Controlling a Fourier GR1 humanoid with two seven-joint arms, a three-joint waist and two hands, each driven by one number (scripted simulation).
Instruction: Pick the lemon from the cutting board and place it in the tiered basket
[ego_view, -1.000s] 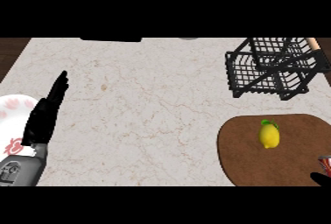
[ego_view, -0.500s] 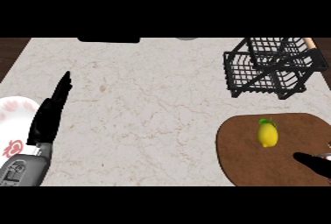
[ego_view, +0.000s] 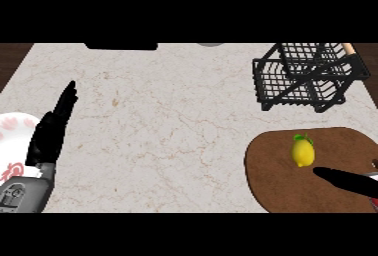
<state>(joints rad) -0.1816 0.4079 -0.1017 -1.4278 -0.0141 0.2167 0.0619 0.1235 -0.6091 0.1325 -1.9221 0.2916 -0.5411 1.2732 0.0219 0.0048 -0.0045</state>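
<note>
right hand (ego_view: 347, 181): 1.0 s ago only a tip at the lower right edge; now reaches well in over the cutting board (ego_view: 280, 175), fingers straight, pointing left and up
right fingertip: now just below and right of the lemon (ego_view: 302, 151), not touching
left hand (ego_view: 53, 129): fingertips about where they were, still straight
view: edged slightly, basket and board sit a little higher and left

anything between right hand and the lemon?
Nothing. In the head view only bare cutting board separates the right hand, fingers straight, from the lemon.
</note>
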